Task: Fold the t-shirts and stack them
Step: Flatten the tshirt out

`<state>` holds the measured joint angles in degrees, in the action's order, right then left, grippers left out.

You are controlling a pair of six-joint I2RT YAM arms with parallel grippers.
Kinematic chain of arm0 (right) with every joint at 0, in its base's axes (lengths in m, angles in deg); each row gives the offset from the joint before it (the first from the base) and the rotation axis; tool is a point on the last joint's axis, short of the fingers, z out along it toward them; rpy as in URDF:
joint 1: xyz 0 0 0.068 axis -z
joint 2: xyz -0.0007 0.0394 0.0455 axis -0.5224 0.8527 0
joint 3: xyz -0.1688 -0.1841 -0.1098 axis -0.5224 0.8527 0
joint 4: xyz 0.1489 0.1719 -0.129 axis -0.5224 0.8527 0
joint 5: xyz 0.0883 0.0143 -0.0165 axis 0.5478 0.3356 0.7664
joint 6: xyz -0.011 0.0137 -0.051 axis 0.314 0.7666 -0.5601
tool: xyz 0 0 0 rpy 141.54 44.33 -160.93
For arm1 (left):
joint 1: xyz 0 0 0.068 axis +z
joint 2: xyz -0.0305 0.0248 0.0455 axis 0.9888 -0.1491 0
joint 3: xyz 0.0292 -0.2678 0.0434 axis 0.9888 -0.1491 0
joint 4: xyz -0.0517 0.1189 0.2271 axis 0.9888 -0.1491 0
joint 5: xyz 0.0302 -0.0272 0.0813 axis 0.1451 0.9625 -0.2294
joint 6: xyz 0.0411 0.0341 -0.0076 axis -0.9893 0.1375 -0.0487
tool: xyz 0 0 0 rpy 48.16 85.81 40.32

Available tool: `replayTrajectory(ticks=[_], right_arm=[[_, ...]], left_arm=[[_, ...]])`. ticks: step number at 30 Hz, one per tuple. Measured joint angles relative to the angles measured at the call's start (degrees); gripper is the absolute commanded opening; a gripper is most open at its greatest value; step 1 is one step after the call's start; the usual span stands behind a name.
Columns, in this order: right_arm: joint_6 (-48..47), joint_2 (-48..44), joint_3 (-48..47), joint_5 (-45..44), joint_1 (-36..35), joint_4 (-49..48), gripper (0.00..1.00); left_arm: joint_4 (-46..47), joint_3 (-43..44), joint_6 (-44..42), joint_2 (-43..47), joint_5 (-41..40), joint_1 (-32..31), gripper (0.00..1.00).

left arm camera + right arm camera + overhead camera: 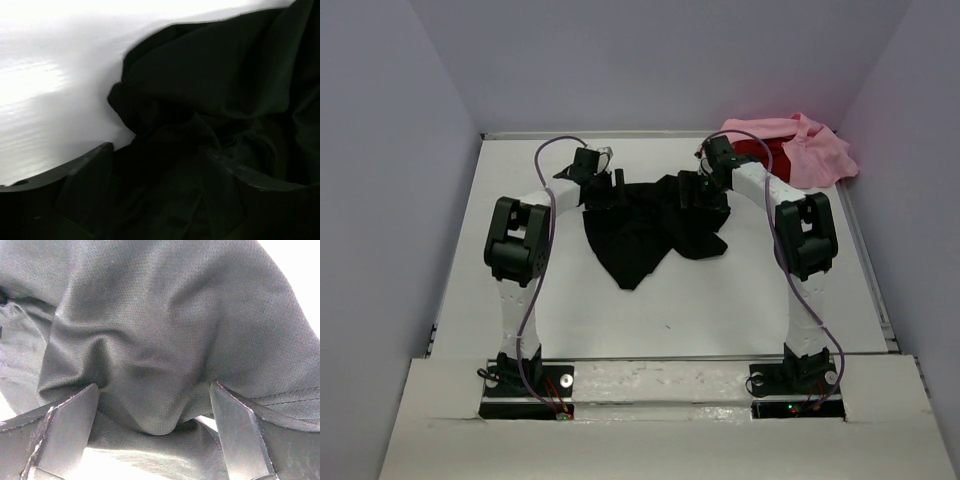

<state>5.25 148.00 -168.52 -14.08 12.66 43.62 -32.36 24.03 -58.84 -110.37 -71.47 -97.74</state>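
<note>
Black t-shirt (pixel 655 230) lies crumpled on the far middle of the desk (pixel 720 310), with both arms reaching onto its far edge. The pink t-shirt (pixel 815 150) and the red t-shirt (pixel 752 148) are heaped together in the far right corner, apart from it. The left pincer (pixel 157 148) stands wide open, with dark cloth bunched between its fingers but not clamped. The right pincer (pixel 154 386) is likewise spread wide, a soft fold bulging between its fingers and nothing gripped. The step in hand appears to be taking hold of the black shirt to spread it flat. Close each pincer on a thin edge layer rather than a thick bunch, and choose two grasp points well apart. Then lift and draw outward evenly, so the cloth opens without twisting. No neck label shows here, so you cannot tell collar from hem; confirm that before you pull.
</note>
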Motion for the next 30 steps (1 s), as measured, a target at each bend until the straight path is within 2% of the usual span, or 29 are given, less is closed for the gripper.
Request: replayTrajectory(ticks=[2,5,6,8,9,10,12,13,23,30], right_arm=[[0.0,0.0,-0.2,0.0,0.0,-0.1,0.97],[0.0,0.0,-0.3,0.1,0.0,-0.1,0.97],[0.2,0.0,-0.3,0.2,0.0,-0.1,0.97],[0.4,0.0,-0.3,0.2,0.0,-0.1,0.88],[0.6,0.0,-0.3,0.2,0.0,-0.1,0.76],[0.6,0.0,-0.4,0.3,0.0,-0.1,0.34],[0.7,0.0,-0.4,0.2,0.0,-0.2,0.06],[0.9,0.0,-0.4,0.1,0.0,-0.1,0.0],[1.2,0.7,-1.5,-5.0,0.0,1.9,0.0],[1.2,-0.3,-5.3,-7.5,1.6,4.4,0.0]], left_arm=[[-0.7,-0.1,-0.2,0.1,0.6,-0.3,0.49],[-1.6,-0.6,-0.3,0.1,1.8,-0.6,0.0],[-2.2,-0.9,-0.6,-0.1,2.1,-0.6,0.0],[-2.4,-0.9,-0.4,-0.3,3.0,-0.6,0.0],[-2.5,-0.9,-0.4,-0.3,3.4,-0.6,0.0],[-2.5,-0.9,-0.3,-0.3,3.7,-0.6,0.0],[-2.6,-0.9,-0.3,-0.3,3.7,-0.6,0.0],[-2.7,-0.9,-0.3,-0.3,3.5,-0.6,0.0],[-10.8,4.0,-2.1,-0.3,-2.2,-0.1,0.0],[-15.8,13.7,-2.5,-0.3,-3.8,3.0,0.0]])
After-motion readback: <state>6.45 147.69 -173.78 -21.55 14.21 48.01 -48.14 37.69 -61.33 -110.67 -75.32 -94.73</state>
